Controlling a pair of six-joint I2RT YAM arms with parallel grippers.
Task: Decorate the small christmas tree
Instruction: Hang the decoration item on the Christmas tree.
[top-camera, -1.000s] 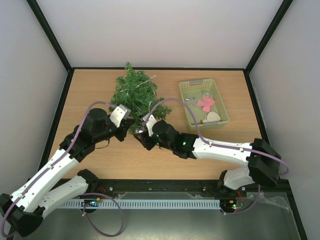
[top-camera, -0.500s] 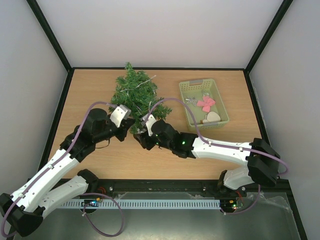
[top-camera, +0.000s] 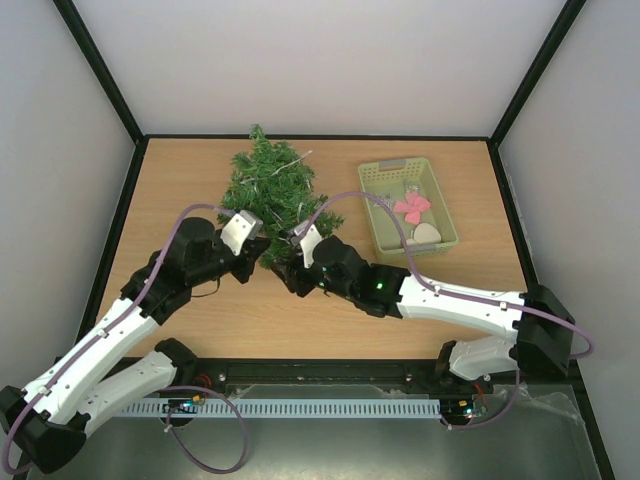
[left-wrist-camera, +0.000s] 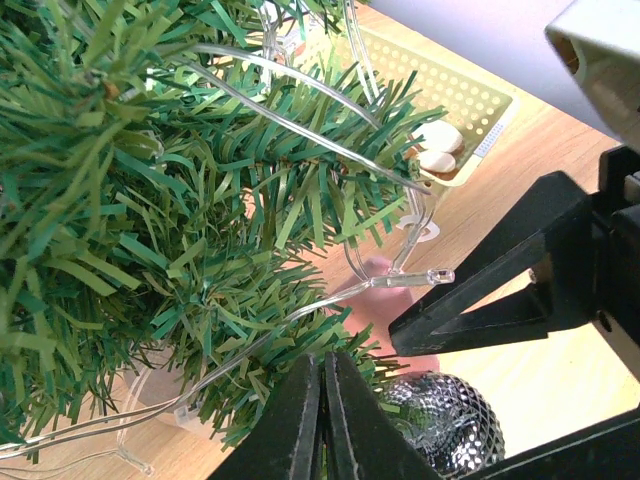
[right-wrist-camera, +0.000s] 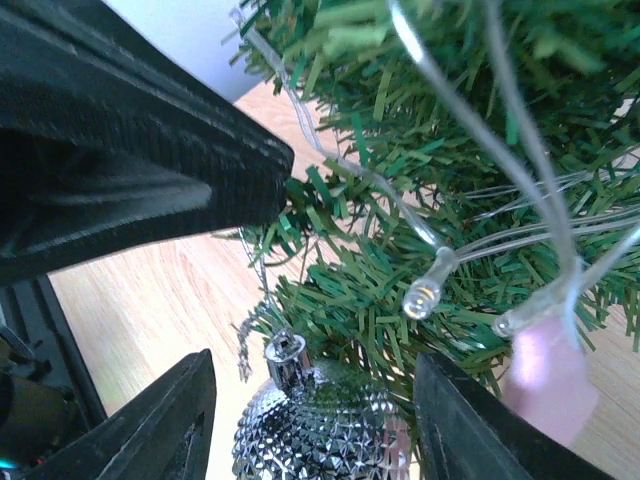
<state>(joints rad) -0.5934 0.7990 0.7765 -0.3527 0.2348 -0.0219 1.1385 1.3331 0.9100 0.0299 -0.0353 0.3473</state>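
The small christmas tree (top-camera: 270, 188) lies on the wooden table, tip toward the back, with a clear light string (left-wrist-camera: 300, 140) wound through its branches. At its lower branches sits a faceted silver ball (right-wrist-camera: 320, 435) with a cap and a thin silver thread. My right gripper (right-wrist-camera: 315, 368) is open, one finger on each side of the ball with gaps between. My left gripper (left-wrist-camera: 325, 362) is shut, its tips pushed in among the needles just left of the silver ball (left-wrist-camera: 440, 410). Whether it pinches the thread I cannot tell. From above, both grippers (top-camera: 262, 250) (top-camera: 287, 262) meet at the tree's base.
A pale green basket (top-camera: 379, 225) stands right of the tree, holding a pink flower ornament (top-camera: 412, 208) and a white heart (top-camera: 426, 233). A pink piece (right-wrist-camera: 545, 375) lies under the tree's lower branches. Black frame rails and white walls enclose the table.
My right gripper's jaws have opened off the silver ball, and its arm has shifted slightly to the right. The left arm and the tree have stayed put.
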